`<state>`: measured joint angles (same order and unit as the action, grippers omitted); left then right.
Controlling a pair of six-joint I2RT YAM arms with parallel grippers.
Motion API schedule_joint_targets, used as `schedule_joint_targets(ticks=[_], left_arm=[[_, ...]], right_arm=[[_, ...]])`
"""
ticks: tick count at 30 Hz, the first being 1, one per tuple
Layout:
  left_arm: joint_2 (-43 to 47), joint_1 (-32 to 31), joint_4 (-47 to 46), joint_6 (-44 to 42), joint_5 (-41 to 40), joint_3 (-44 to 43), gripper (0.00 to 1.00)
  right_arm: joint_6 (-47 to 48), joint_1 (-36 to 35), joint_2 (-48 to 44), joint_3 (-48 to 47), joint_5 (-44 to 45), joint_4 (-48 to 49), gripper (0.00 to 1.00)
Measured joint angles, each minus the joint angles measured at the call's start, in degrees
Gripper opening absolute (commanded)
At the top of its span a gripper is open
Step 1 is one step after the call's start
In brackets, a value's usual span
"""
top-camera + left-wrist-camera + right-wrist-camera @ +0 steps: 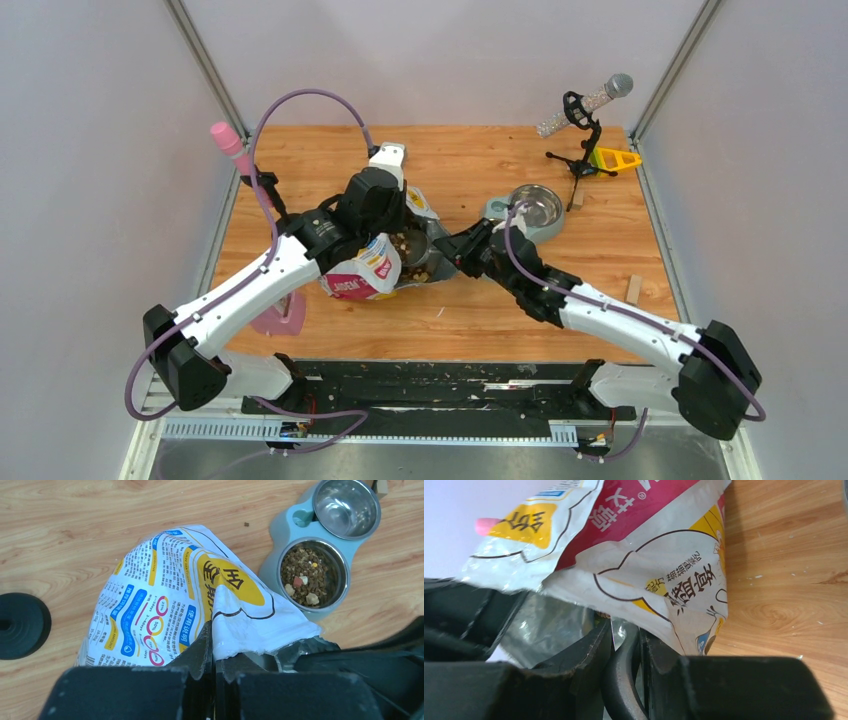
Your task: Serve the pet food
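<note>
The cartoon-cat bag (362,277) lies open mid-table, also in the left wrist view (160,595) and the right wrist view (649,555). Brown pet food (413,256) shows in its mouth. My left gripper (393,230) (214,650) is shut on the bag's torn upper edge. My right gripper (447,247) (624,635) is shut on a dark curved scoop handle (621,680) at the silver-lined mouth. The teal double feeder (280,535) has one bowl with pet food (305,575) and one bare steel bowl (347,507) (537,205).
A microphone on a stand (585,110) and a yellow triangle (615,158) are at the back right. A pink-tipped stand (228,140) is at the back left, with its black base (20,625). A pink piece (280,315) lies front left, a wooden block (633,288) at right.
</note>
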<state>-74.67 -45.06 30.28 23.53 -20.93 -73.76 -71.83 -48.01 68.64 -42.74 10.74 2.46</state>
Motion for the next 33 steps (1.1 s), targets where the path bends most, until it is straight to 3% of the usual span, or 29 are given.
schedule_joint_targets(ticks=[4, 16, 33], left_arm=[[0.1, 0.0, -0.1, 0.0, -1.2, 0.0, 0.00], [1.2, 0.0, -0.5, -0.4, -2.3, 1.0, 0.00], [2.0, 0.0, -1.3, -0.4, -2.3, 2.0, 0.00]], right_arm=[[-1.7, 0.8, -6.5, 6.2, -0.3, 5.1, 0.00], [-3.6, 1.6, -21.0, 14.3, 0.9, 5.1, 0.00], [-8.9, 4.3, -25.7, 20.9, -1.9, 9.1, 0.00]])
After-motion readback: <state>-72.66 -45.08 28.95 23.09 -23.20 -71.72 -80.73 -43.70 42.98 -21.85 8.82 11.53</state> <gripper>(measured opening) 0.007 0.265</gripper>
